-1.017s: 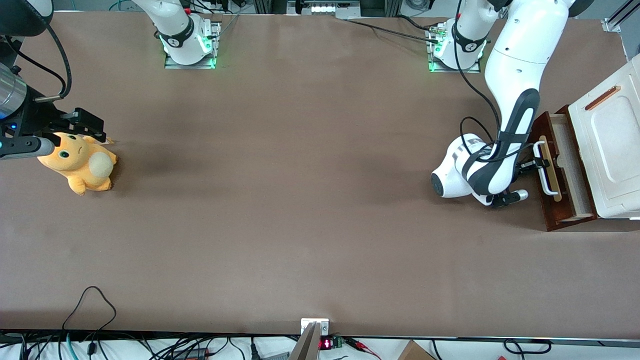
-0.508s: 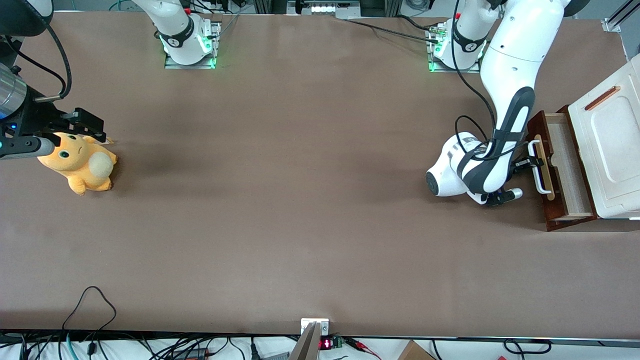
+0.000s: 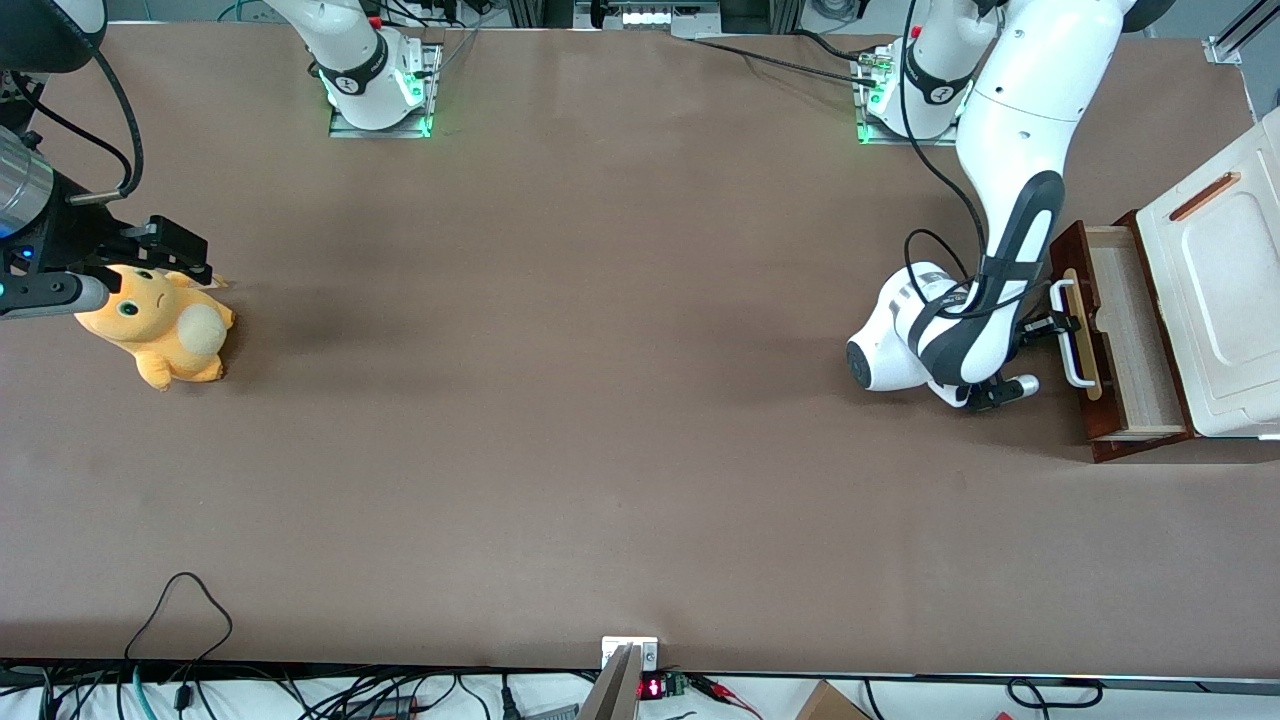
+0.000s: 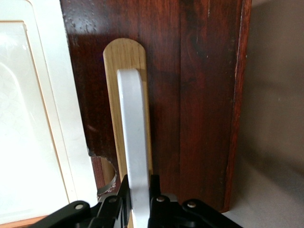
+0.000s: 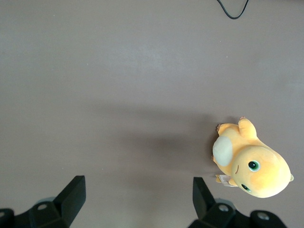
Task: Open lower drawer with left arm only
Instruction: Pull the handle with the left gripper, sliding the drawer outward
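Left wrist view: gripper [image 4: 140,202] clamps the white bar handle [image 4: 133,142] crosswise; lower drawer [image 3: 1120,330] pulls away from its cabinet [image 3: 1215,310].

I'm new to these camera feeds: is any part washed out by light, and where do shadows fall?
Left wrist view: the white cabinet top is overexposed, while the gripper shut on the white bar handle of the lower drawer reads clearly. Front view: a soft shadow lies beside the plush toy.

Dark reddish-brown lower drawer [image 3: 1120,330], pulled well out at the working arm's end, pale wood inside showing. White bar handle [image 4: 134,147] clamped by left arm [image 3: 1005,190] claw [image 3: 1058,324].
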Robot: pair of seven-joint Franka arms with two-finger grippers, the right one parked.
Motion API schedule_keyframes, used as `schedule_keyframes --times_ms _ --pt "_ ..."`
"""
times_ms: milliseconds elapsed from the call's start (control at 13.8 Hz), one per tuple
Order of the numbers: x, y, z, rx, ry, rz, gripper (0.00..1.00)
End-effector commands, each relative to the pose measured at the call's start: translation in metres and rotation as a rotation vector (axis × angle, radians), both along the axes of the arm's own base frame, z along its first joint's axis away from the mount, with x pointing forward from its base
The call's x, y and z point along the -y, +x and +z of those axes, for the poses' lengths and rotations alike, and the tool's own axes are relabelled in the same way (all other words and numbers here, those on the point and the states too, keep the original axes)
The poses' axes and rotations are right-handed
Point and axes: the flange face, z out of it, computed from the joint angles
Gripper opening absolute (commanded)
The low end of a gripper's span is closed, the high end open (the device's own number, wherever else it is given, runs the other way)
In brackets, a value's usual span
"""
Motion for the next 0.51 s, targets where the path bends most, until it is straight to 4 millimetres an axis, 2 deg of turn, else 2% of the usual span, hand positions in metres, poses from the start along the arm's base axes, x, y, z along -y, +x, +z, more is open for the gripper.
schedule_keyframes --times_ms 0,436 --pt "0.0196 -0.0030 0.0042 0.019 -0.028 0.028 0.19" --pt "0.0233 -0.0023 0.0027 0.027 -0.034 0.035 0.19"
